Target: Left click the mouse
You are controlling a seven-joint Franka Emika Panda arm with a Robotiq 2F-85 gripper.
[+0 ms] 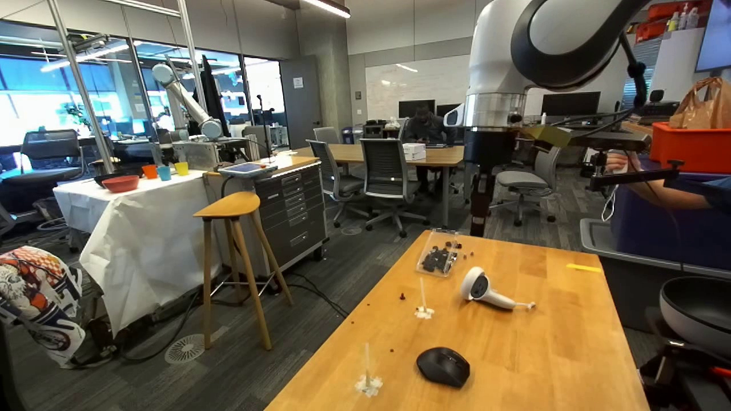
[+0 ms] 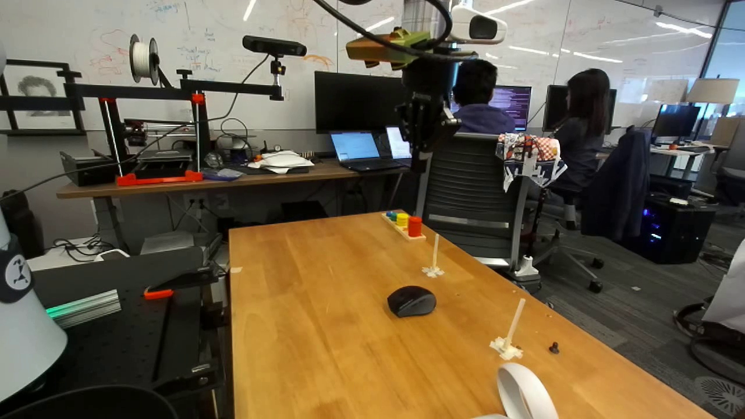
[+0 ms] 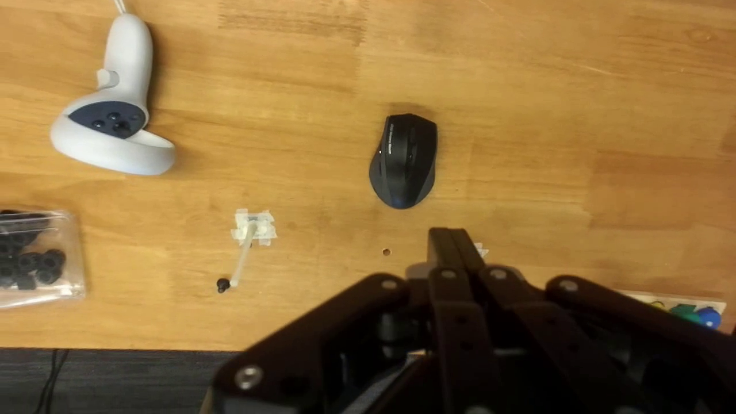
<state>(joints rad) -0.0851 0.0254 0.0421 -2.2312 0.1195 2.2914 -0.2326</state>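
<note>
Fingers (image 3: 443,251) are pinched together on nothing, well above the bench (image 3: 535,92) where the mouse (image 3: 406,162) sits, so imo landing off-target could misclick, and any sideways push could skid it away.

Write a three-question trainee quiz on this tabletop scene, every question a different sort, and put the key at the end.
1. True or false: the black two-fingered gripper is clear of the black, low-domed computer mouse.
2. Choose one: the small, chunky pieces in the clear plastic box are mostly (a) yellow, (b) black, (c) white.
3. How many thin, pale rods are taped to the wooden table?

Key: 1. True. 2. b. 3. Two.
</note>
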